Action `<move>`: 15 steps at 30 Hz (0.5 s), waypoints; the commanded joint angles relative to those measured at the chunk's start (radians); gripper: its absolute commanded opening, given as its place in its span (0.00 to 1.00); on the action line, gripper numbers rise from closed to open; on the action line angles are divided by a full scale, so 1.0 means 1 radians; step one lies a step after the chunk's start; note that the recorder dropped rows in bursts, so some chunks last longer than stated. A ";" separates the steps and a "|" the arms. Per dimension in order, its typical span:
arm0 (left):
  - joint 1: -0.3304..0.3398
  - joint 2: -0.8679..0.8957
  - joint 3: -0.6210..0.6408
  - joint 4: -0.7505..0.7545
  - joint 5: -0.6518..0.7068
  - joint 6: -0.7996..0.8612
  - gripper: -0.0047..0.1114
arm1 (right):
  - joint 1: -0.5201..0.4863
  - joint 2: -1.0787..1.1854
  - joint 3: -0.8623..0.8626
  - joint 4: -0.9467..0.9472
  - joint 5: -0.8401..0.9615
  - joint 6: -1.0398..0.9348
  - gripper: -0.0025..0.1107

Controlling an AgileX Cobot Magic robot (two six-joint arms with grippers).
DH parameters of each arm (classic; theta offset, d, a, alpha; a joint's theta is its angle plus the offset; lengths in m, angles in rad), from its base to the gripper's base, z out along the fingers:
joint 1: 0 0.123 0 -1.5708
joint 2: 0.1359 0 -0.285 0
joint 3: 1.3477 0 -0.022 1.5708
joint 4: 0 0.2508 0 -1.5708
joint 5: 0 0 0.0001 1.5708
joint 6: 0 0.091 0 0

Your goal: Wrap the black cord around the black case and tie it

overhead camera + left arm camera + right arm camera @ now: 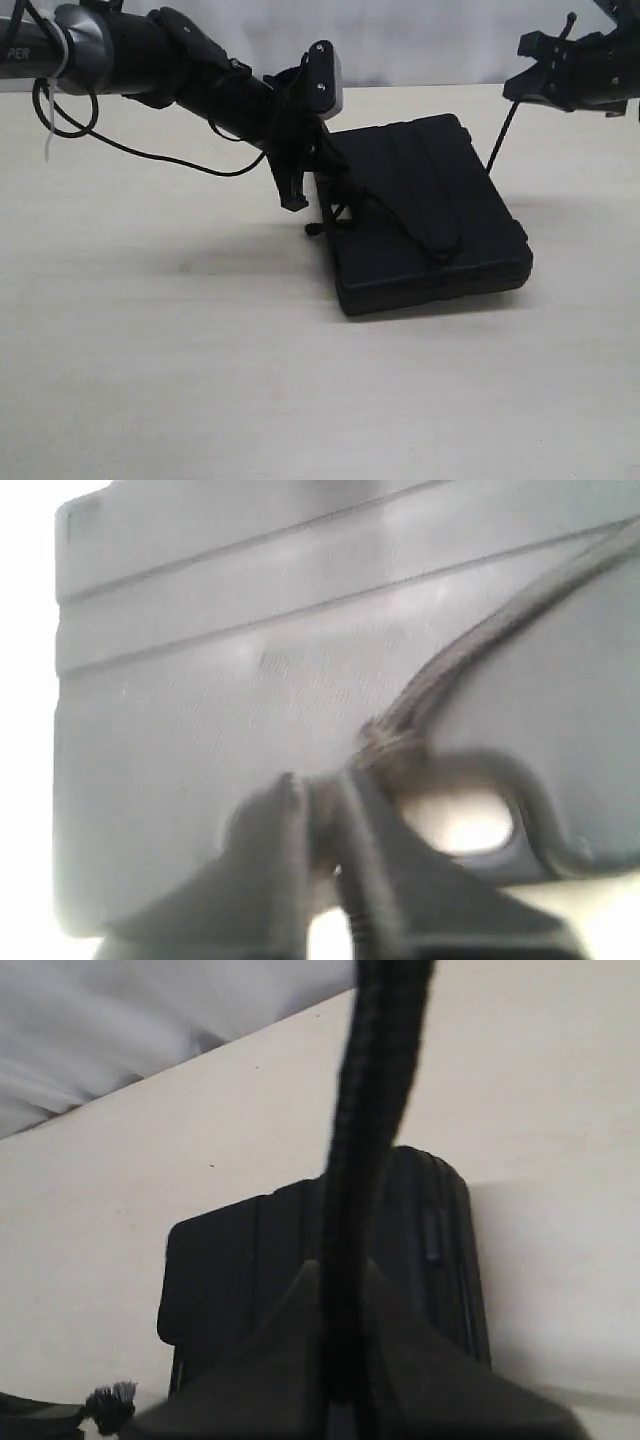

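Note:
The black case lies flat on the table, right of centre. The black cord rises taut from the case's far right edge to my right gripper, which is shut on it in the air. More cord crosses the lid down to the front edge. My left gripper sits at the case's left end by the handle slot. In the blurred left wrist view the gripper has its jaws nearly together on the cord, beside a knot. The right wrist view shows the right gripper clamping the cord above the case.
A glossy arm cable with a white zip tie hangs under the left arm. The pale table extends in front and to the left. A white backdrop stands behind. A frayed cord end shows beside the case.

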 commanded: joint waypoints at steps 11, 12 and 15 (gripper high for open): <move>-0.025 0.022 0.001 0.053 0.233 0.064 0.19 | -0.008 -0.086 -0.003 -0.192 0.078 0.076 0.06; -0.027 0.024 0.001 0.113 0.226 0.064 0.22 | -0.008 -0.086 -0.003 -0.199 0.078 0.079 0.06; -0.030 0.024 0.001 0.157 0.219 0.067 0.35 | -0.008 -0.086 -0.003 -0.202 0.084 0.079 0.06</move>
